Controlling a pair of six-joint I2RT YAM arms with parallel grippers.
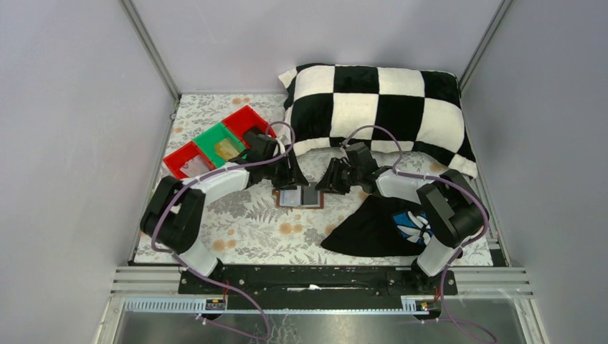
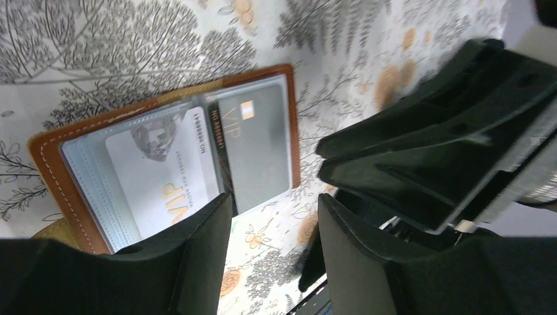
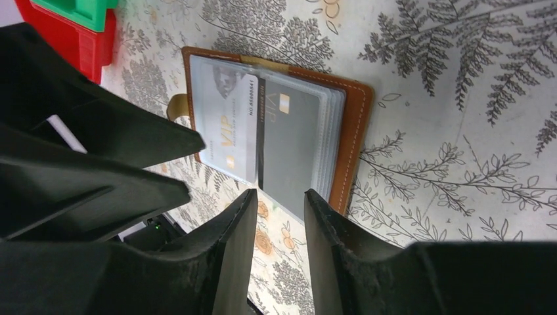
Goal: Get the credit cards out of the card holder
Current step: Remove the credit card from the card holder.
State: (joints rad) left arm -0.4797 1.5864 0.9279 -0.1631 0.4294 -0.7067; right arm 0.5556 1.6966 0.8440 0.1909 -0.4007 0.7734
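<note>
Nearest: black rail (image 1: pixel 308 276) carrying both arm bases.

Left side: red and green trays (image 1: pixel 215 147) stand at the far-left of the table (image 1: pixel 236 229). Something tan lies in the green one, too small to identify.

Left gripper (image 1: pixel 290 180) hangs over the holder's left page. Its jaws are parted to a middling gap. The wrist view shows only tablecloth between the fingers (image 2: pixel 197 262), so nothing is gripped. One finger overlaps the holder's near edge in that view; I cannot tell whether it touches.

Holder (image 1: pixel 300 198) lies open and flat at table centre, between the two grippers. The white card (image 2: pixel 157 177) and dark card (image 2: pixel 253 144) both sit in clear sleeves.

Right gripper (image 1: pixel 331 183) hovers at the holder's right page, jaws parted more narrowly and empty. The dark card's edge lies just ahead of the gap.

Right side: black cloth (image 1: pixel 373 226) near, checked pillow (image 1: pixel 380 107) behind.

Step, as I judge it: pre-grasp, with neither card drawn yet. The next move calls for one gripper to pin the holder while the other pinches a card edge and slides it out along its sleeve.
</note>
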